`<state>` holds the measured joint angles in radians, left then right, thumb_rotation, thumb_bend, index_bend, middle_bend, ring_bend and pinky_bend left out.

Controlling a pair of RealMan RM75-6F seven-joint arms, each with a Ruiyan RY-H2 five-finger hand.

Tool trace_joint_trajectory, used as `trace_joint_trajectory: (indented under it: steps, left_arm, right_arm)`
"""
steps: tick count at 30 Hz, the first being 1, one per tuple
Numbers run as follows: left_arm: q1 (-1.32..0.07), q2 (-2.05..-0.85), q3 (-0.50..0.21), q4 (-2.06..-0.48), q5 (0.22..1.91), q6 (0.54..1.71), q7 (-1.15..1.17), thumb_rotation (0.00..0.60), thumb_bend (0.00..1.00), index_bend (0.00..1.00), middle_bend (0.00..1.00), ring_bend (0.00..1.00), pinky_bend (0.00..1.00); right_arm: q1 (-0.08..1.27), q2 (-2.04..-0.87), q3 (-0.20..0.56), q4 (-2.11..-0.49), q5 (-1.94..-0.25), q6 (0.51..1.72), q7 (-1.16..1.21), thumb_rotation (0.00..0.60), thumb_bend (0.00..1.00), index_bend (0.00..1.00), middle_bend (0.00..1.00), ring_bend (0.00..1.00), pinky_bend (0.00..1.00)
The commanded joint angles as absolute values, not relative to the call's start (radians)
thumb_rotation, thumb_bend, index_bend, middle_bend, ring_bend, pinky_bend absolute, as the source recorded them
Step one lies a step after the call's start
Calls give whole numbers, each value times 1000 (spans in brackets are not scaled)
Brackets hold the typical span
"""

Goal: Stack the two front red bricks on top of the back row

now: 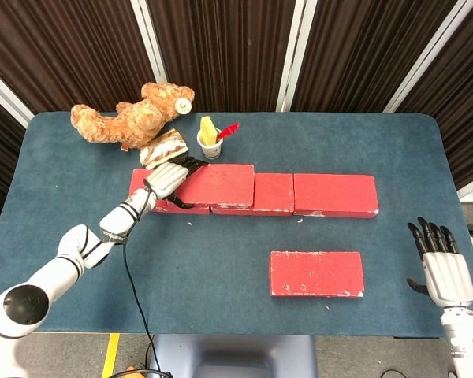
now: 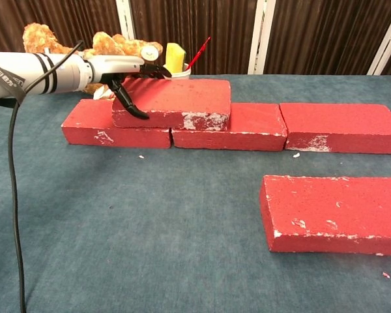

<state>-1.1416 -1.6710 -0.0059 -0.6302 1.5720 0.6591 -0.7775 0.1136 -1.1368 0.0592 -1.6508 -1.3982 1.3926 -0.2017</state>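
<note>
One red brick (image 1: 217, 183) lies on top of the back row, across the joint between the left back brick (image 1: 140, 194) and the middle back brick (image 1: 273, 194). My left hand (image 1: 167, 179) grips its left end, thumb on the front face and fingers over the far edge, as the chest view shows for the hand (image 2: 129, 77) and brick (image 2: 176, 103). The right back brick (image 1: 335, 194) is bare. A second red brick (image 1: 316, 273) lies flat in front, right of centre. My right hand (image 1: 443, 266) hovers open at the near right, apart from it.
A teddy bear (image 1: 132, 115), a toy sandwich (image 1: 164, 147) and a small cup (image 1: 210, 146) with a yellow and a red item stand just behind the left end of the row. A black cable (image 1: 135, 293) hangs from the left arm over the table's blue cloth.
</note>
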Motion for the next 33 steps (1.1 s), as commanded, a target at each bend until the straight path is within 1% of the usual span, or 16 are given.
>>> trace_joint_trajectory:
  steps: [1,8,18,23,27,30,33]
  left_arm:
    - [-1143,-1653,-5,-658,1563,640,-775,600,217,0,61,0,127]
    - [-1144,-1635,-11,-696,1547,624,-755,600,202,0,1,0,95]
    - [-1145,-1624,-26,-729,1520,607,-682,600,189,0,0,0,89]
    - [-1137,-1608,-40,-769,1506,622,-645,600,189,0,0,0,87]
    - [-1121,-1577,-45,-825,1508,667,-608,600,189,0,0,0,88]
    - [-1076,-1517,-40,-928,1519,754,-558,600,187,0,0,0,87]
    - [-980,-1429,-12,-1070,1527,881,-444,600,188,0,0,0,87]
  right_arm:
    - [114,-1137,60,-1651,-1398,1393,-203,600,29,0,0,0,0]
    - [113,-1138,60,-1653,-1397,1393,-206,600,32,0,0,0,0]
    - [112,-1137,60,-1653,-1398,1393,-204,600,33,0,0,0,0]
    - [116,-1140,60,-1651,-1395,1385,-212,600,33,0,0,0,0]
    - [117,-1142,61,-1648,-1402,1388,-204,600,33,0,0,0,0]
    - [123,-1140,54,-1646,-1429,1381,-169,600,33,0,0,0,0]
    - [135,-1151,40,-1637,-1479,1371,-113,600,32,0,0,0,0]
